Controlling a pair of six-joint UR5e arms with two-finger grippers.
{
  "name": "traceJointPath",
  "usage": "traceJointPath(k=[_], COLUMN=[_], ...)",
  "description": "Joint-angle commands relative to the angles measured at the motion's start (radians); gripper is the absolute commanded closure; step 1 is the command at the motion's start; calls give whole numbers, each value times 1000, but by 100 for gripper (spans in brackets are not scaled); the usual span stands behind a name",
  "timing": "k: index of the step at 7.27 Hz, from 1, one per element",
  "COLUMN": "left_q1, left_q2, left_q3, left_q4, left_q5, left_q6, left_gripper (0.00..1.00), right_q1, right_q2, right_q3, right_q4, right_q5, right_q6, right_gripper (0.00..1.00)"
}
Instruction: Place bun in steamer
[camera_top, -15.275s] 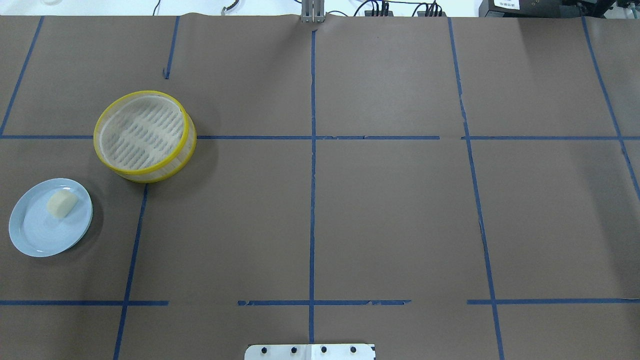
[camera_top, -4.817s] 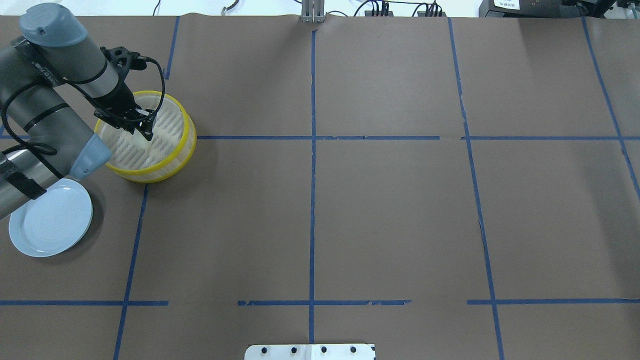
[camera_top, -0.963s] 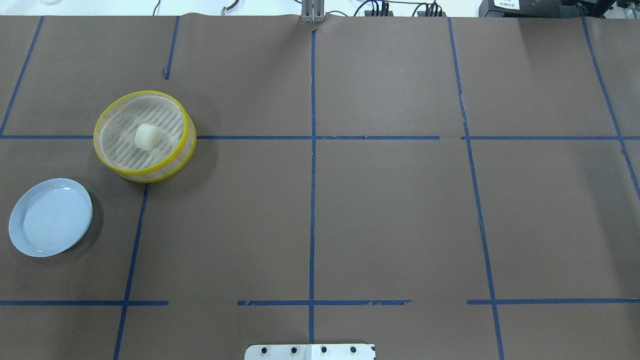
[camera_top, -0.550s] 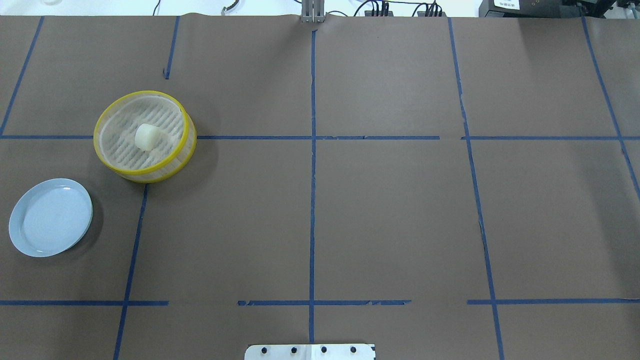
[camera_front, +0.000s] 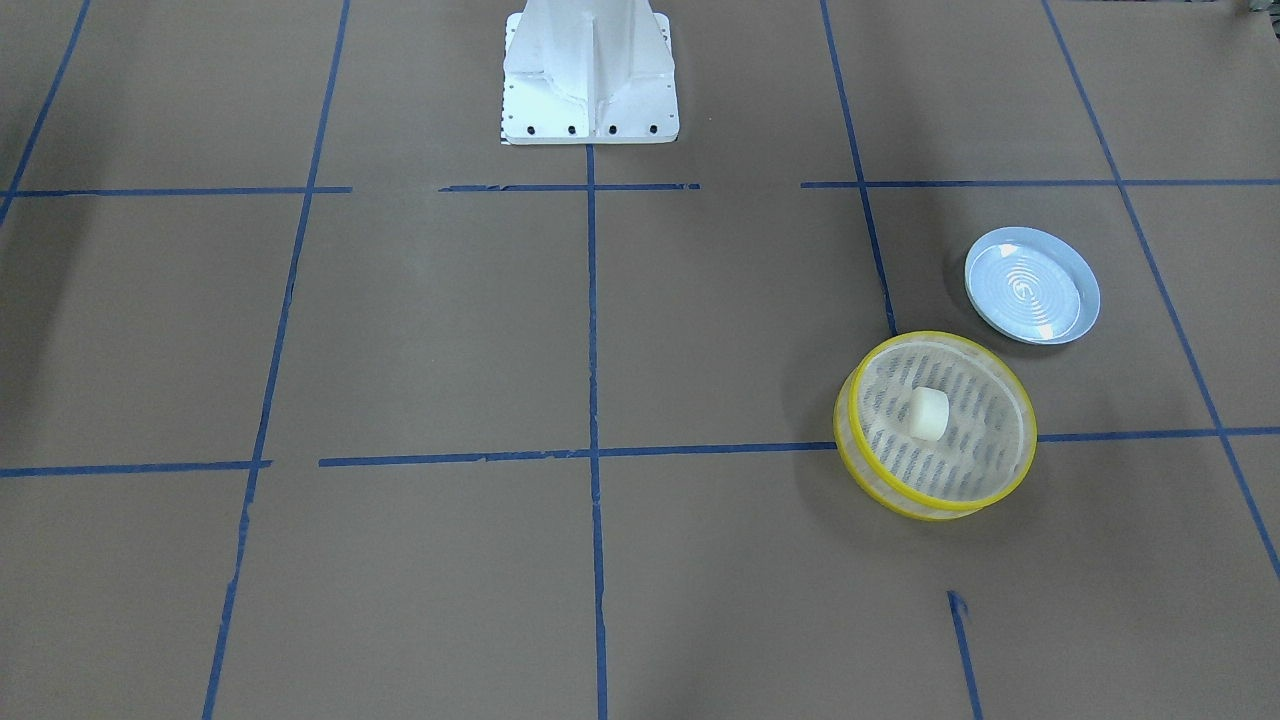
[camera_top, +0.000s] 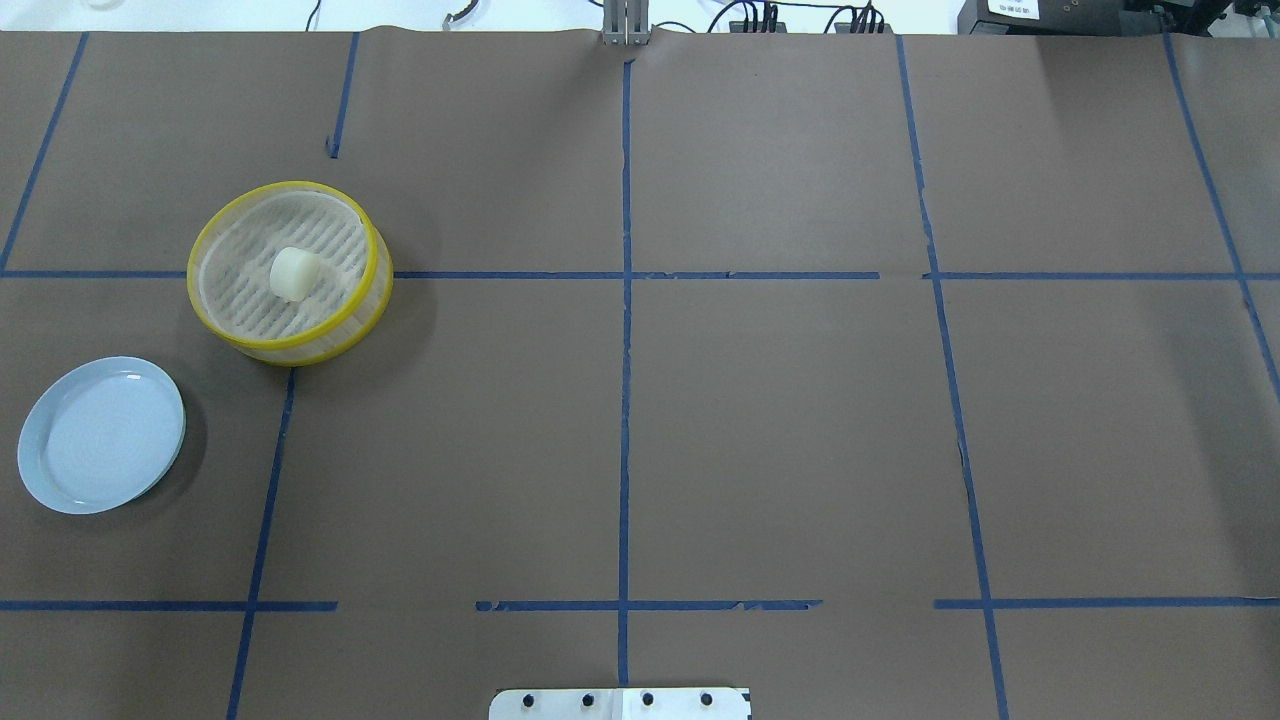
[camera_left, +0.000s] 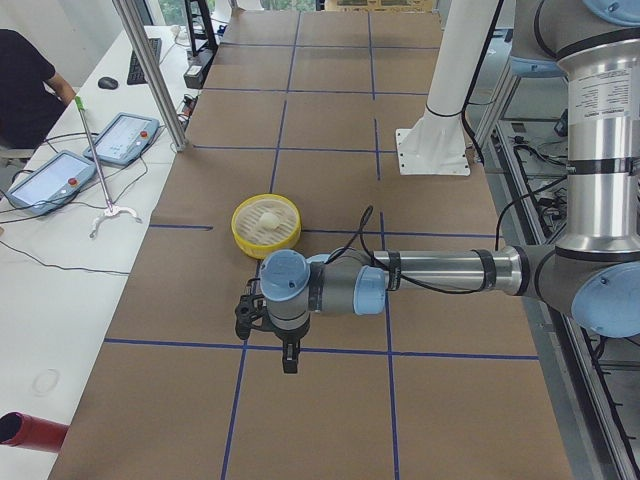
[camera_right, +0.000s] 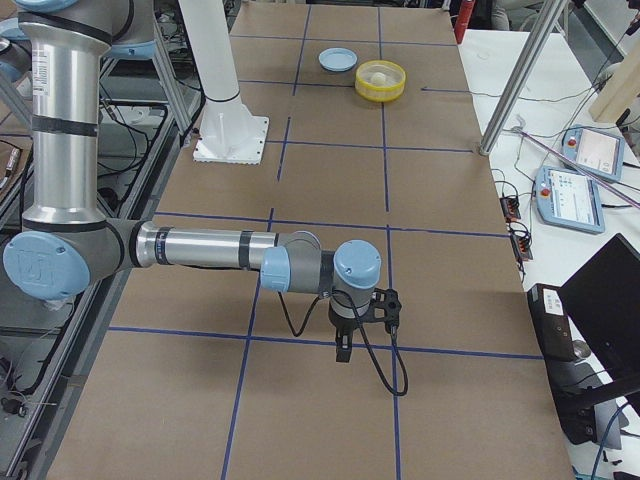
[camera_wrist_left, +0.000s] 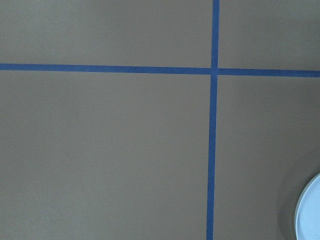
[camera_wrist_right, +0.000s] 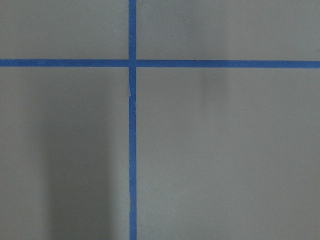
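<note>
The soft, blocky white bun (camera_top: 295, 273) sits on the slatted floor of the round yellow-rimmed steamer (camera_top: 310, 345), its long way unclear, and whether the left gripper (camera_left: 289, 356) and right gripper (camera_right: 343, 350) are open or shut cannot be told.

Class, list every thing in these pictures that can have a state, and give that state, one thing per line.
bun: lying on the steamer's slatted floor, free of any gripper.
steamer: upright, uncovered, holding the bun.
pale blue plate: upright on the table, empty.
left gripper: over the table, away from the steamer; open or shut cannot be told.
right gripper: over the table, far from the steamer; open or shut cannot be told.
</note>
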Motion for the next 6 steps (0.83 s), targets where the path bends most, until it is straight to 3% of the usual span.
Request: traceJointPath(k=[1,6], left_q1=[0,-2], left_q2=[-2,-10], left_q3=[0,0], left_q4=[0,0], left_q5=[0,0], left_q6=[0,-1], left_gripper=[0,0], right_q1=[1,-1], right_q2=[0,0], right_q3=[0,0], right_q4=[0,0], right_q5=[0,0], right_q6=[0,0], right_gripper=[0,0])
